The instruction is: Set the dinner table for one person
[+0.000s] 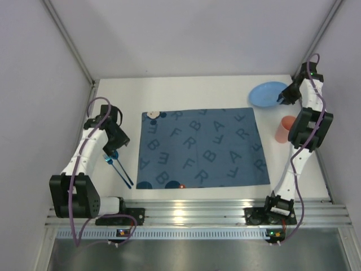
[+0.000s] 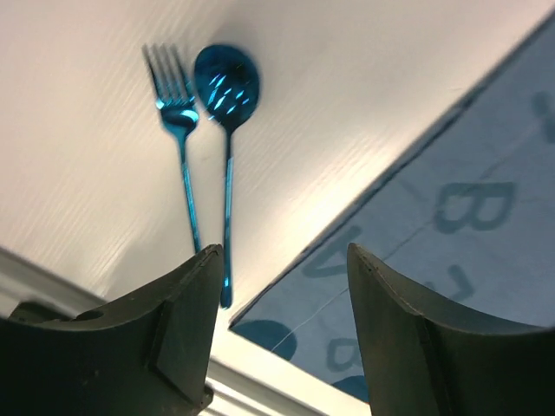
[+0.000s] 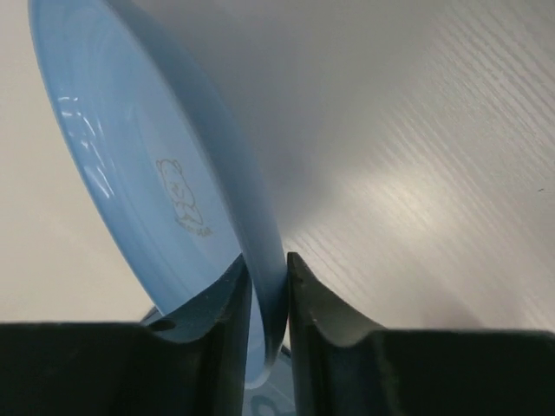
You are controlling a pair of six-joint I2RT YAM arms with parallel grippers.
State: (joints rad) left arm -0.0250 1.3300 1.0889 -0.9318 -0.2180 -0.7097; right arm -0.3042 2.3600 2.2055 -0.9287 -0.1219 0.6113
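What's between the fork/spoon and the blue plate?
Only the lettered blue placemat lies between the fork, spoon and plate. The top external view shows it best.

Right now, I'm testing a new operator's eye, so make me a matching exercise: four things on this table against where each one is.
1 fork
2 plate
3 cup
4 placemat

A spread flat in the middle
B rim between the fingers of the right end effector
C lying beside the spoon, left of the placemat
D upright, right of the placemat

Pairs: 1-C, 2-B, 3-D, 4-A

Tilted blue plate [image 3: 147,165] between fingers [image 3: 215,334]
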